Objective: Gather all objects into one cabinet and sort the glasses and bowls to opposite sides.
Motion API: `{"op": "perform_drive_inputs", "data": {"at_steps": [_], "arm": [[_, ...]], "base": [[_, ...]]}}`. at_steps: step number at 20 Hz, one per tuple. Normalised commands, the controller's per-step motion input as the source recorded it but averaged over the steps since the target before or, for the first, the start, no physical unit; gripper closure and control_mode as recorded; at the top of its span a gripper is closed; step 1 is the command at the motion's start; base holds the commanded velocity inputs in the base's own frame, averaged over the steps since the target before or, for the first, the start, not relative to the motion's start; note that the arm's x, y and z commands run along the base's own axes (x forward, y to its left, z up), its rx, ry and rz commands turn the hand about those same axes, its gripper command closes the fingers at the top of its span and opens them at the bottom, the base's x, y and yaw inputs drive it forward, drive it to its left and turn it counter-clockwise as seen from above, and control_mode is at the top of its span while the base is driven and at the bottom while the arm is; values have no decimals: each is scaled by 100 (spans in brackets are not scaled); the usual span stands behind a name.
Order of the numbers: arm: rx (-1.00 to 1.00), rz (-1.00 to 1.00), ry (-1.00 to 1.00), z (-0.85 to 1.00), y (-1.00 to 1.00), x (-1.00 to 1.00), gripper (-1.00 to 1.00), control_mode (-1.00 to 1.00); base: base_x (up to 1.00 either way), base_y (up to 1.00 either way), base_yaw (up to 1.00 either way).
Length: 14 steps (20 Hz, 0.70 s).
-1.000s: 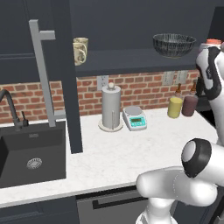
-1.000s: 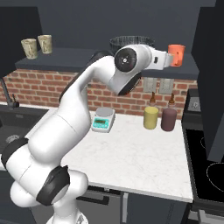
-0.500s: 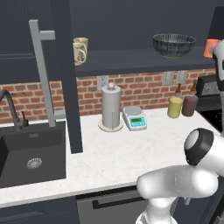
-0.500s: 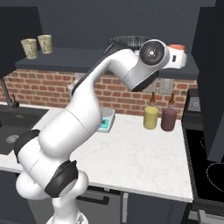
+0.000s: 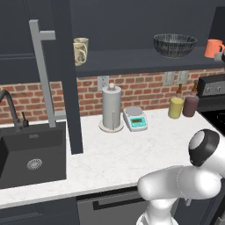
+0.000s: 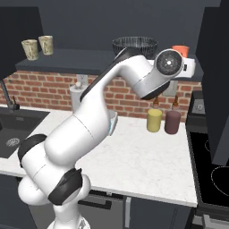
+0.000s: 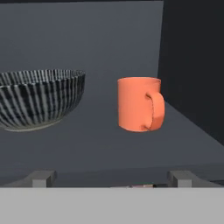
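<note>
A dark navy cabinet (image 5: 132, 26) hangs over a white counter (image 5: 114, 154) backed by red brick, its tall door (image 5: 66, 74) swung out with a long grey bar handle (image 5: 41, 74). On its shelf (image 5: 132, 61) my landmark, the black ribbed bowl (image 5: 174, 45), sits upright with bare shelf between it and the orange mug (image 7: 139, 104), which stands just to its right near the cabinet's side wall, handle toward me. Far to the bowl's left, at the shelf's other end, two beige patterned cups (image 6: 38, 46) stand side by side. My claw (image 7: 112, 177) is spread wide and released, holding nothing, fingertips (image 7: 41, 177) apart at the shelf edge short of the mug.
</note>
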Motion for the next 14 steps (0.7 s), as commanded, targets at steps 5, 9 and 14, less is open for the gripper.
{"op": "perform_drive_inputs", "data": {"at_steps": [5,9,14], "arm": [[0,0,0,-15,0,2,-100,-100],[0,0,0,0,-1,11,-100,-100],[0,1,0,0,-15,14,-100,-100]], "base": [[0,0,0],[0,0,0],[0,0,0]]}}
